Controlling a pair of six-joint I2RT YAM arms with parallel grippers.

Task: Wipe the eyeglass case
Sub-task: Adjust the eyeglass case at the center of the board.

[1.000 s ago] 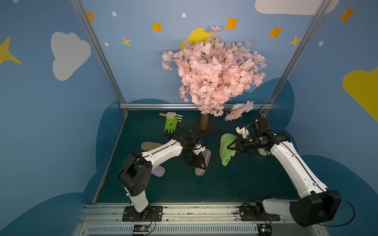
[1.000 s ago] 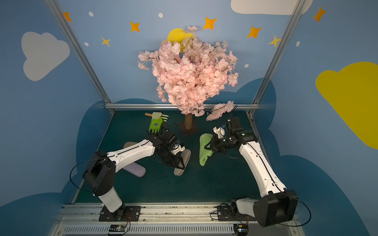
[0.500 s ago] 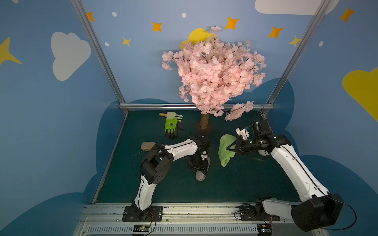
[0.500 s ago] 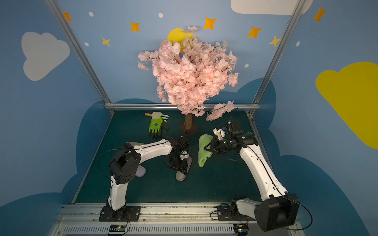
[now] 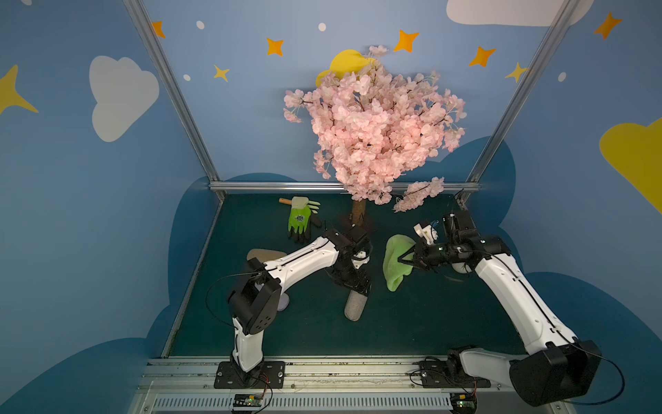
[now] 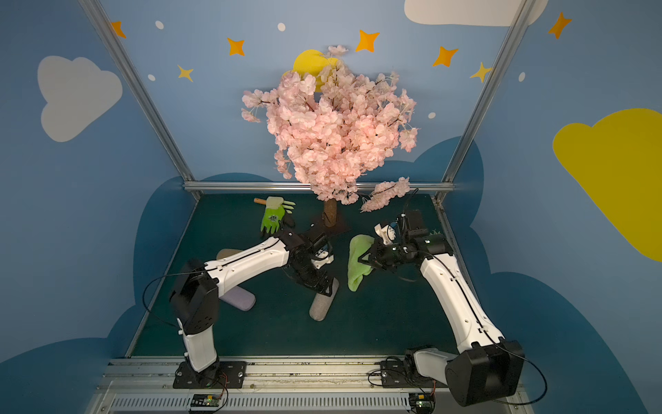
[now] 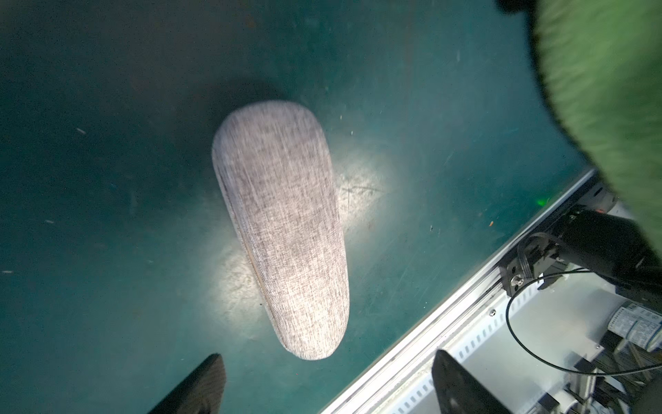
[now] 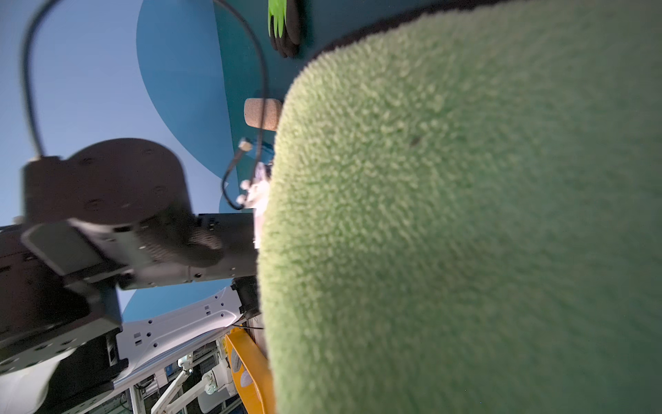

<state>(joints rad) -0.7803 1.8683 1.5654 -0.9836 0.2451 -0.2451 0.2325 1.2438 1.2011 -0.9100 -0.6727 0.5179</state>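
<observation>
Item: eyeglass case, grey, flat on desk
L gripper: apart, above case far end
R gripper: clamped on green cloth, right of case

We note eyeglass case: grey woven fabric, long rounded pod, closed, seam along one long side; lies flat on green mat, directly below left claw; one end stops just short of gap between its spread fingers, touching neither. In both top views that same end pokes out from beneath that claw. We note cloth: pale green fleece, fuzzy, bunched; hangs limp from pinched right claw; beside case, apart from it.
</observation>
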